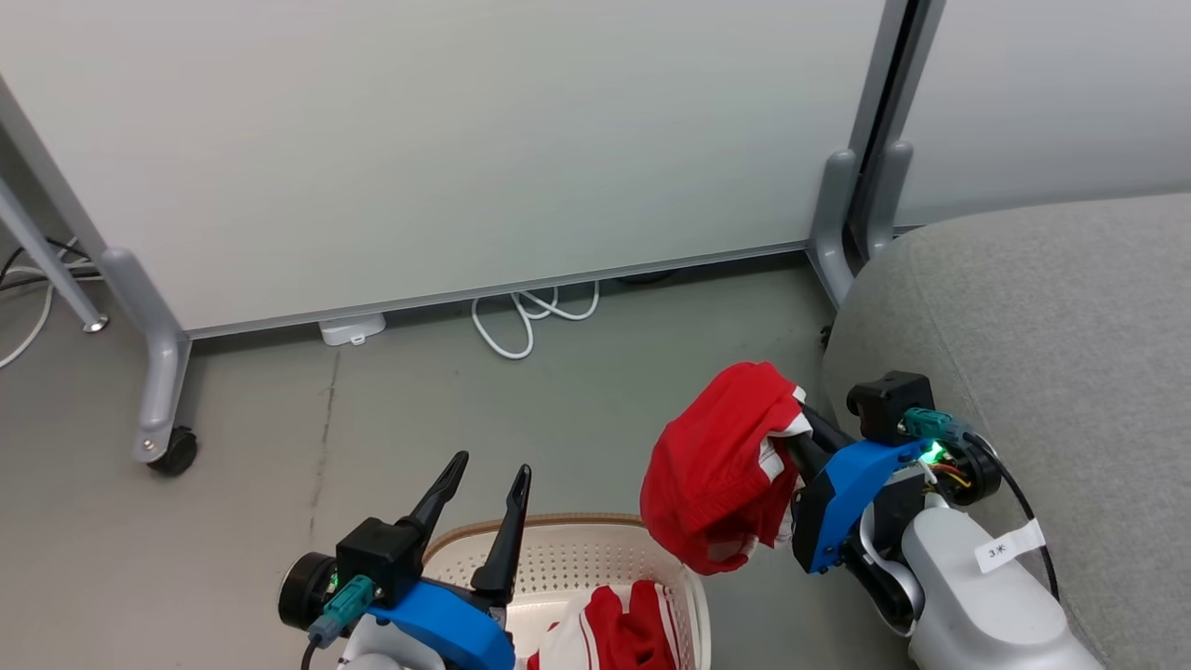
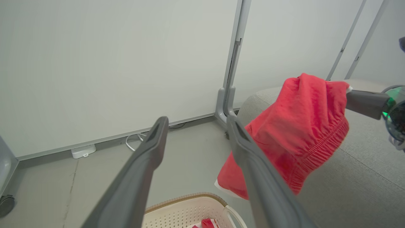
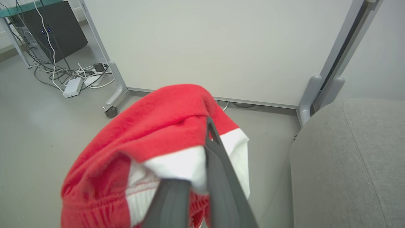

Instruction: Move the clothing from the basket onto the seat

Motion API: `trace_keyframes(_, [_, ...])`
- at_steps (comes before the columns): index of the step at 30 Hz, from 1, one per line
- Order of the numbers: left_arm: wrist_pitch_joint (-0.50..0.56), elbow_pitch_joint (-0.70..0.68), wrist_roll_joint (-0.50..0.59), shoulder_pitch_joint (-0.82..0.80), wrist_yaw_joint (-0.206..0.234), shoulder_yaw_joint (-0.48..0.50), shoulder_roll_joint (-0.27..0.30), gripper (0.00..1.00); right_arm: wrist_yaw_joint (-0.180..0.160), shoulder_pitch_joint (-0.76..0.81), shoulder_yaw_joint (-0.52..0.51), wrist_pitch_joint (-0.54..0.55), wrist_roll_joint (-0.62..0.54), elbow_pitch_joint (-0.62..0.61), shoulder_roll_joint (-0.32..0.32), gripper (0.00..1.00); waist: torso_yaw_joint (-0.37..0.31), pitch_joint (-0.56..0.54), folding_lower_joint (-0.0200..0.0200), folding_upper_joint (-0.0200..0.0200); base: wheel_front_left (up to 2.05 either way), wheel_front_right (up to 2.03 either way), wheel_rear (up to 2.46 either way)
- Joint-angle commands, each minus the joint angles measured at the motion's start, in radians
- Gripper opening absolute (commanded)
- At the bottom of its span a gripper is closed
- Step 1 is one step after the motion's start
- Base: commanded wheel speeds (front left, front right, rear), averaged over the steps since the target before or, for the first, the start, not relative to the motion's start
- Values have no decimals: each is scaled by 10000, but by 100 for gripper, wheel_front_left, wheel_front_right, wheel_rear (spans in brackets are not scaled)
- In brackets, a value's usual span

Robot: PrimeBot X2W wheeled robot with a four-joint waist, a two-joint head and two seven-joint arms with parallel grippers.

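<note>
Two garments: raised garment [image 1: 721,465] centre-right; second garment [image 1: 619,633] in basket [image 1: 568,549].
Right gripper [image 1: 805,428]: clenched on raised garment.
Left gripper [image 1: 491,462]: spread, empty.

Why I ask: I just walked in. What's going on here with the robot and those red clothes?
The robot is moving laundry. Its right gripper is shut on one red garment, holding it in the air beside the grey seat, not yet on it. A second red garment lies in the basket. The left gripper hovers open near the basket, holding nothing.
</note>
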Motion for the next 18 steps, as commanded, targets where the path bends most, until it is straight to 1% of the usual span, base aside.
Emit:
trace_keyframes(1, [-27, -32, 13, 42, -14, 71, 14, 100, 5, 104, -11, 28, -31, -93, -16, 0, -183, 22, 0, -1, 0, 0, 0])
trace_keyframes(6, [-27, -88, 42, 42, -14, 80, 12, 100, 5, 144, -57, 83, -77, -201, -9, 0, -715, 28, 0, -1, 0, 0, 0])
trace_keyframes(18, [-27, -88, 54, 0, -15, 62, -13, 100, 5, 328, -200, 141, -89, -355, -75, 0, -2394, -55, 0, -1, 0, 0, 0])
